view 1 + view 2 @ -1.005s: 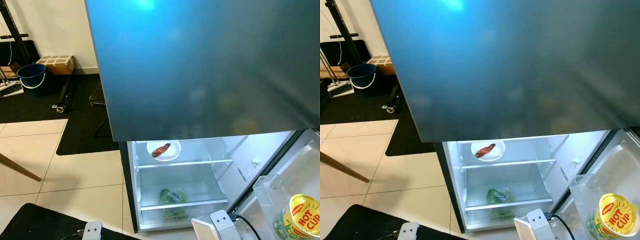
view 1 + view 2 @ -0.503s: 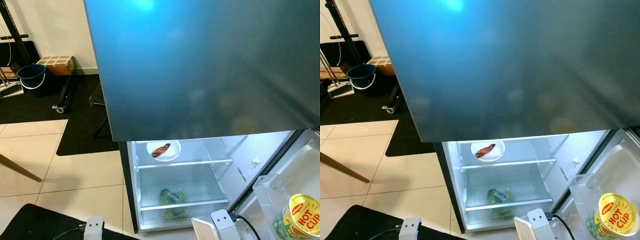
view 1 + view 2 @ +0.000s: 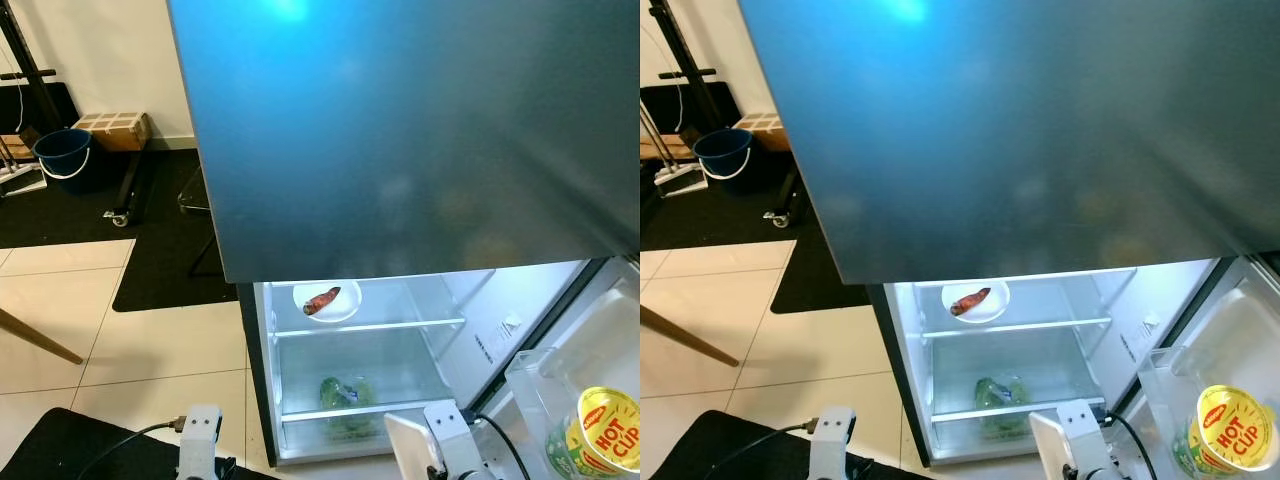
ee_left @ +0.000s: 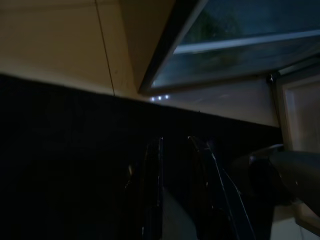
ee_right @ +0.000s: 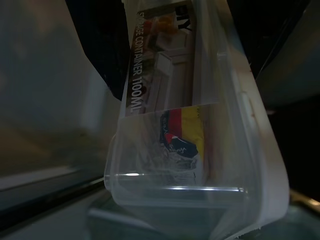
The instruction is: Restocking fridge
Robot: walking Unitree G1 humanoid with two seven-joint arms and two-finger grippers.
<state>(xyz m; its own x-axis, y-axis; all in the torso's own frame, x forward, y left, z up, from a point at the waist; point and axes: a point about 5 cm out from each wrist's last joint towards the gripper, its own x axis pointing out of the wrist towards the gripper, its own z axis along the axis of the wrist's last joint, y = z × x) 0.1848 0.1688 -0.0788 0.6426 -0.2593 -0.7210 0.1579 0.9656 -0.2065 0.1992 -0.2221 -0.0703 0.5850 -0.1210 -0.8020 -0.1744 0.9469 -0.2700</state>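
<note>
The fridge stands before me, its lower compartment open and lit below the dark upper door. A white plate with a reddish-brown piece of food sits on the upper glass shelf. Green vegetables lie in the drawer beneath. My right gripper is shut on a clear plastic storage container with a printed label and a small packet inside; its pale side rises at the lower edge, in front of the fridge's bottom. My left gripper hangs low over a dark mat beside the fridge's lower corner.
The open fridge door at the right carries a clear bin with a yellow "HOT CUP" noodle cup. A black mat lies on the tiled floor to the left. A blue bucket and a cardboard box stand by the wall.
Both wrists have risen a little into view at the lower edge. The left one has moved up and to the right; the container has come up slightly with the right.
</note>
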